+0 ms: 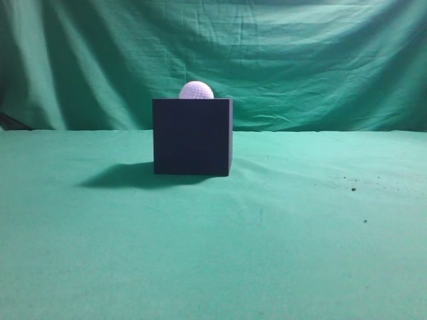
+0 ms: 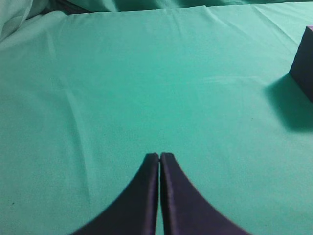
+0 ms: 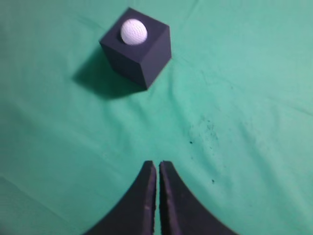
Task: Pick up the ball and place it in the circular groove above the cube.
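Observation:
The dark cube (image 1: 192, 137) stands on the green cloth in the middle of the exterior view. The white dimpled ball (image 1: 196, 91) sits on top of it, partly sunk into the top face. The right wrist view shows the cube (image 3: 142, 54) and the ball (image 3: 133, 31) from above, far ahead of my right gripper (image 3: 157, 164), which is shut and empty. My left gripper (image 2: 159, 155) is shut and empty over bare cloth; only a corner of the cube (image 2: 304, 63) shows at the right edge. Neither gripper shows in the exterior view.
A green cloth (image 1: 300, 233) covers the table and hangs as a backdrop (image 1: 300, 60) behind it. A few dark specks (image 3: 208, 129) lie on the cloth right of the cube.

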You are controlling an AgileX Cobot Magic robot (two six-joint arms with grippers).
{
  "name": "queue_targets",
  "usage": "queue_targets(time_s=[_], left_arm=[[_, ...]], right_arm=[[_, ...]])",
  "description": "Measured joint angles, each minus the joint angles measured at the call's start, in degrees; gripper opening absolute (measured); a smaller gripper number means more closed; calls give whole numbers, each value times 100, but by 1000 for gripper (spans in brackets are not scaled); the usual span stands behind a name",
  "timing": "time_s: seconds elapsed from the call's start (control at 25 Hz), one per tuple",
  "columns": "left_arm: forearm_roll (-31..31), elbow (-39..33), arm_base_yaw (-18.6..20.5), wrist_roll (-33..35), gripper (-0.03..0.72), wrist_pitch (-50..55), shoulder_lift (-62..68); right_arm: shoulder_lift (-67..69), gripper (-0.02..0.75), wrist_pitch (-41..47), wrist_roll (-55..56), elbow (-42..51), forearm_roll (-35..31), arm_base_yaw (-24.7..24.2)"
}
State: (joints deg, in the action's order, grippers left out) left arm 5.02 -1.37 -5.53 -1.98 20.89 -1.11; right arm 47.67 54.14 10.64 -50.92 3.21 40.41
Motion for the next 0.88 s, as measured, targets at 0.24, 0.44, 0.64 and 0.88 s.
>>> queue_targets(time_s=[0.24,0.44,0.64,0.88], left_arm=[[0,0,0,0,0,0,0],[0,0,0,0,0,0,0],[0,0,0,0,0,0,0],[0,0,0,0,0,0,0]], right_arm=[[-1027,0,-196,-46,622,-325,0],[-1278,0,-58,-483,657,-325,0],[-1341,0,-480,-663,1006,71,0],[-2446,0,-2035,-663,2286,127,-791]])
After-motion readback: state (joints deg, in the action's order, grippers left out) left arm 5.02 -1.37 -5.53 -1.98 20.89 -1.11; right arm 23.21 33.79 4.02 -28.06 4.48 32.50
